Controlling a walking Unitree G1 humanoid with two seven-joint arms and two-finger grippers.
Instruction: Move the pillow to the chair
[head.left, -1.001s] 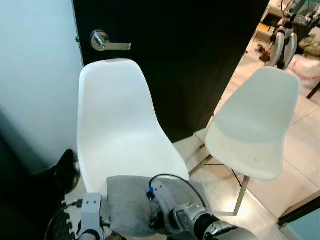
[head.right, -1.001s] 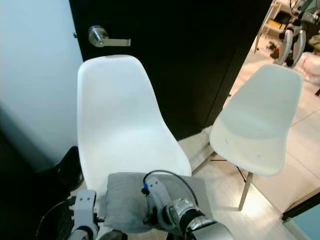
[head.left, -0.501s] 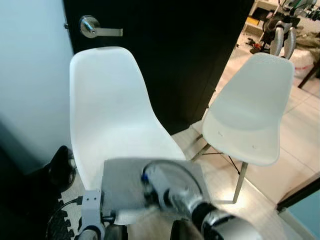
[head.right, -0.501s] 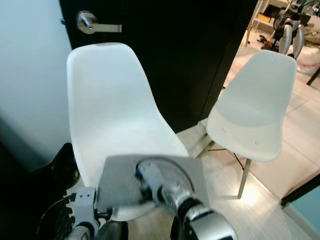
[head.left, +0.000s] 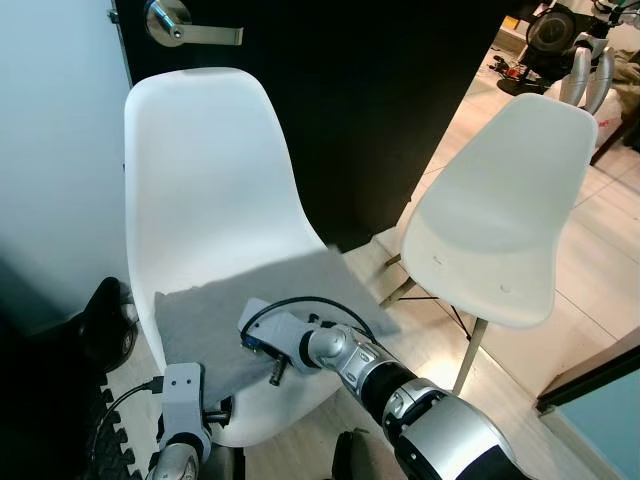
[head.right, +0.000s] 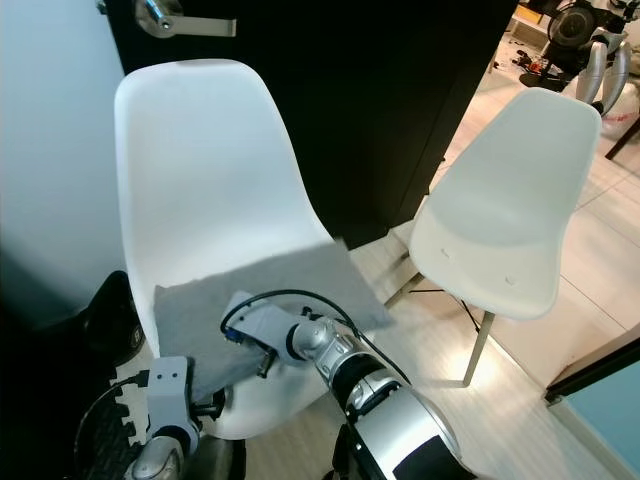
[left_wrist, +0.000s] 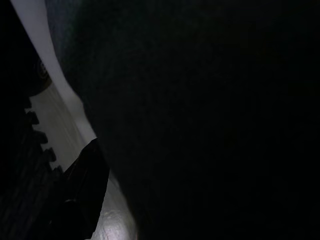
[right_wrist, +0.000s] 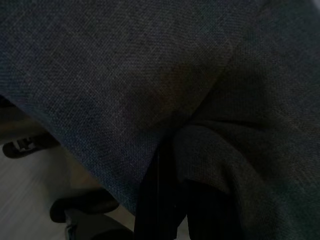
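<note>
Grey fabric, soft and matte, covers the seat of the white plastic chair (head.left: 215, 190) directly in front of me: this is the pillow (head.left: 210, 315), lying flat across the seat with its far right corner hanging past the seat's right edge. My right gripper (head.right: 262, 362) reaches in from the near side at the pillow's near edge, and my right wrist view shows a fold of the grey cloth bunched around one black finger (right_wrist: 157, 200), so I judge the fingers are pinched on the fabric there. My left gripper (head.left: 222, 408) sits low at the near left, close to the pillow's near left corner; its wrist view is too dark for me to tell whether its fingers are spread or together. A second white chair (head.left: 505, 200) stands well apart to the right on the pale tiled floor (head.left: 590, 290), and a black door (head.left: 380, 90) with a silver lever handle (head.left: 180, 22) rises behind the near chair. I judge the pillow to be light, limp and easily creased, so it will sag and fold from any single hold; its woven cover looks grippy, not slippery. An edge or corner pinch holds it best, with nothing fragile to worry about. It appears to rest on the chair already, so little seems left beyond letting go cleanly.
</note>
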